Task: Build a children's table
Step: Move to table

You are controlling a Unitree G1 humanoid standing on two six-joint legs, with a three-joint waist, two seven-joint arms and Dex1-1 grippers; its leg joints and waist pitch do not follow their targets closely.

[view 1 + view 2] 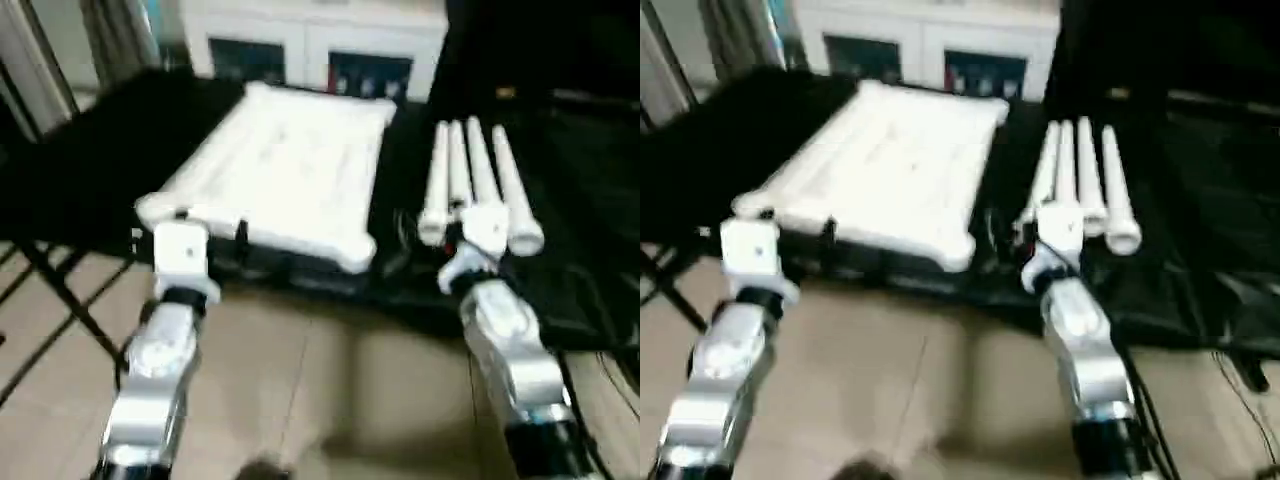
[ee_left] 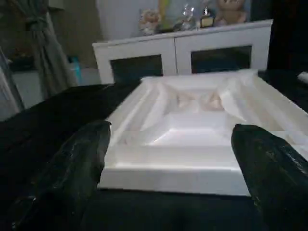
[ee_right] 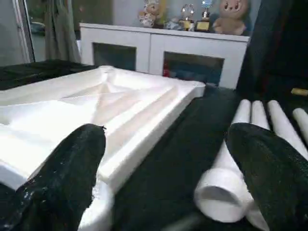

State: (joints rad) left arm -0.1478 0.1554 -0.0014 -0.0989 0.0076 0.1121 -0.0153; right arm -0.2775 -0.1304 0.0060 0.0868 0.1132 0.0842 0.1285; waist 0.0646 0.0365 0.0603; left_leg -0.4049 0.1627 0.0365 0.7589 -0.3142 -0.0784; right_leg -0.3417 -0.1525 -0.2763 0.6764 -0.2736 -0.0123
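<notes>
— Where do you see the tabletop now?

— You see the white tabletop [image 1: 285, 170] lying flat on the black-covered worktop [image 1: 90, 160], with its underside up. The ribs and the diagonal braces show clearly in your right wrist view. Behind it stands a white cabinet [image 2: 183, 50] with dark glass doors, and some small figures and toys [image 3: 192, 14] are on top of this cabinet.

— And the legs?

— The four white legs [image 1: 480, 185] lie side by side on the same worktop, to the right of the tabletop and a little apart from it. Their wider open ends point toward you. In your right wrist view the open end of one leg [image 3: 219, 192] is very near.

— How is your left pincer?

— Your left pincer [image 2: 168, 163] is in front of the near edge of the tabletop, at its near left corner. Its two black fingers [image 2: 72, 168] are wide apart and nothing is between them. The tabletop edge shows between them, a little further on; I cannot tell if they touch it.

— And your right pincer?

— Your right pincer [image 3: 163, 168] is at the near ends of the legs, between the tabletop and the legs. Its fingers [image 3: 267, 173] are also wide apart and hold nothing. One finger is on the side of the tabletop corner, the other is on the side of the legs.

— What is under you?

— A beige tiled floor [image 1: 330, 380] is below your silver forearms, at the near side of the worktop.
</notes>
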